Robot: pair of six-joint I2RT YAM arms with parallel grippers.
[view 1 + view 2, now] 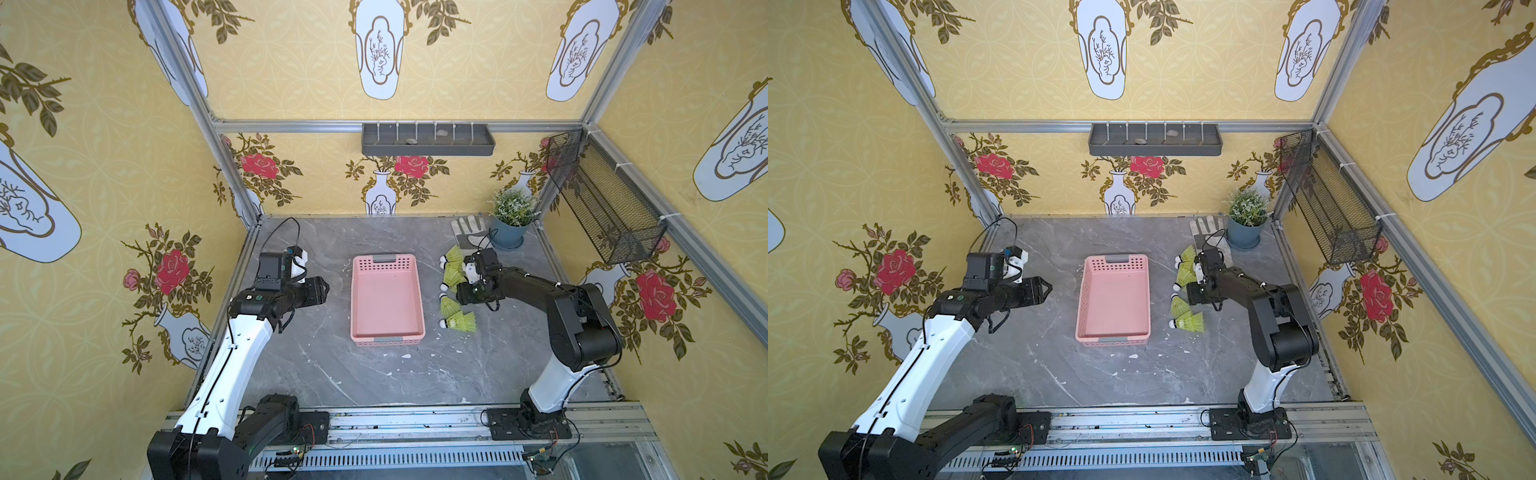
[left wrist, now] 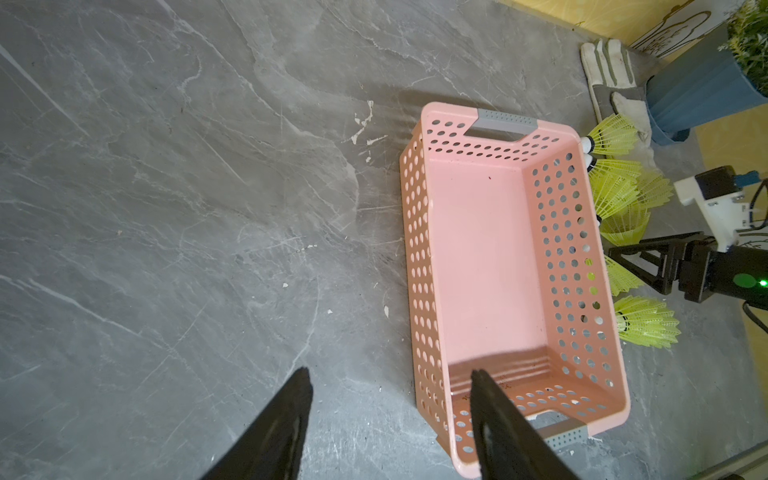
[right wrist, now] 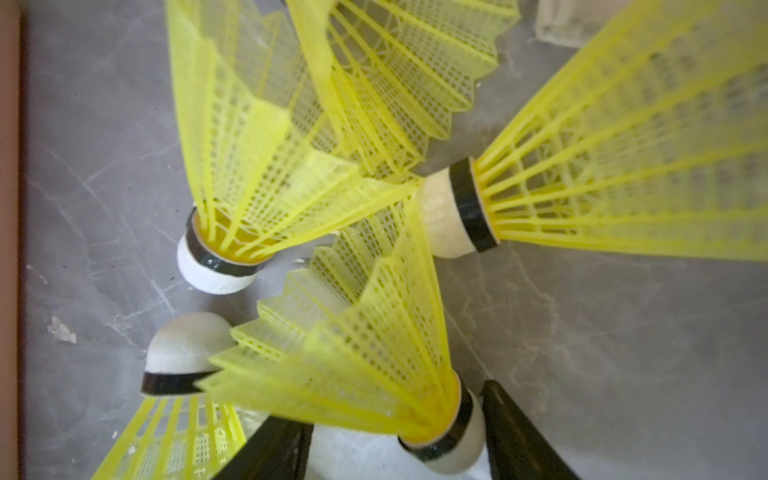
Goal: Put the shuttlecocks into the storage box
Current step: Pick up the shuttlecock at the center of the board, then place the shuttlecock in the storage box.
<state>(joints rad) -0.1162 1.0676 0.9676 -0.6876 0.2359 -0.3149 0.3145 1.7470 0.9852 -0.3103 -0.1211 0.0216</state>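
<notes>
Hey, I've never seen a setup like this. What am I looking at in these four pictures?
Two robot arms stand at a grey marble-look table; each ends in a black two-fingered pincer. The two wide pictures come from one twin-lens camera overhead; the two close-ups come from cameras on the arms' wrists. On the table are an empty shallow pink perforated plastic basket, a cluster of neon yellow plastic shuttlecocks with white tips beside it, a white and grey work glove and a small potted plant. The left pincer hangs open near the basket, holding nothing. The right pincer is down among the shuttlecocks, its fingers either side of one white tip; whether it grips yet is unclear.
</notes>
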